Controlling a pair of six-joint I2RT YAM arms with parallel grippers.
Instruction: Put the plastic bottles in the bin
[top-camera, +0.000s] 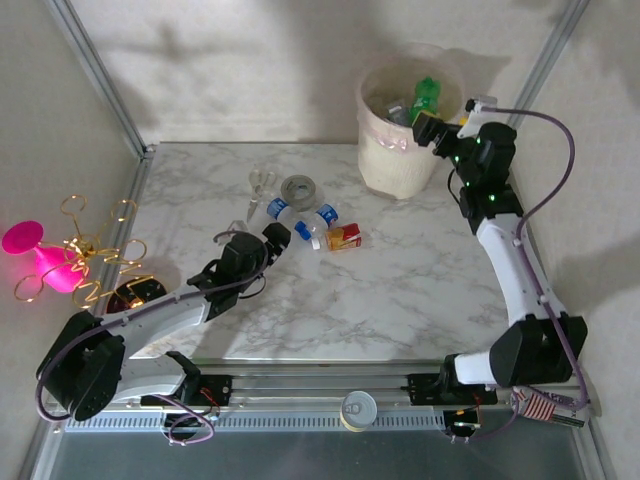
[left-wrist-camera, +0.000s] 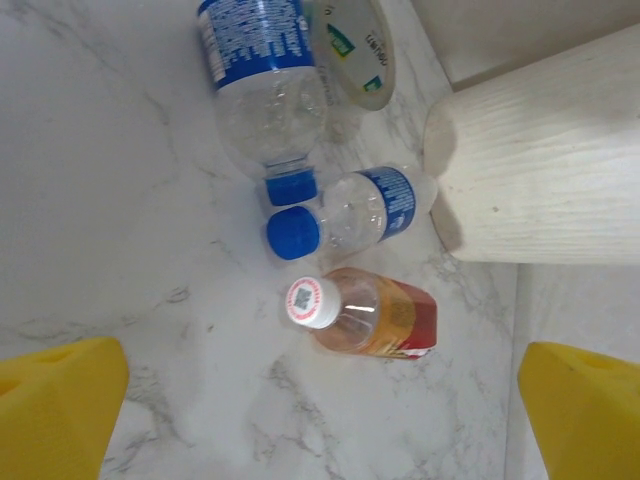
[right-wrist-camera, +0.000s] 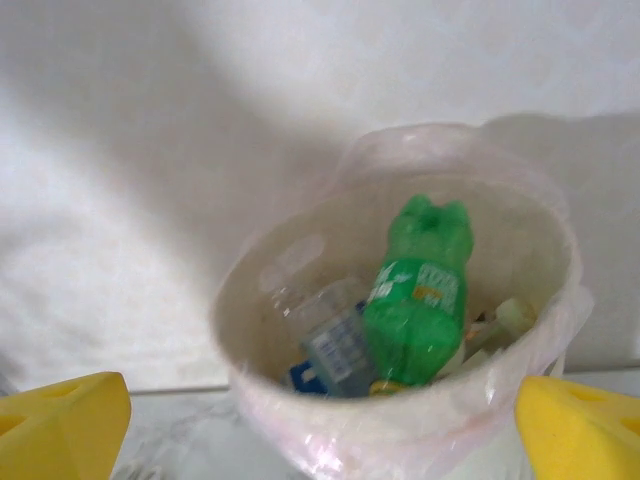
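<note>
Left fingers (left-wrist-camera: 55, 405) and right fingers (right-wrist-camera: 60, 425) are gaping open.
Right wrist is showing a green bottle (right-wrist-camera: 418, 300) in the bin (right-wrist-camera: 330, 215); left wrist, three bottles (left-wrist-camera: 350, 210).

Marble-patterned table (top-camera: 400, 290) with a bin and a cluster of small items on its far half

The cream-white bin (top-camera: 400, 160) stands upright at the far right edge. To its left lie the scissors (top-camera: 260, 190), with the grey tape roll (top-camera: 298, 188) just beside them. Just nearer than the roll, three bottles lie on their sides close together: a large blue-labelled bottle (top-camera: 283, 212), a small blue-capped bottle (top-camera: 316, 222) with its cap near the large one's, and an orange-red-labelled bottle (top-camera: 343, 237) with a white cap.
</note>
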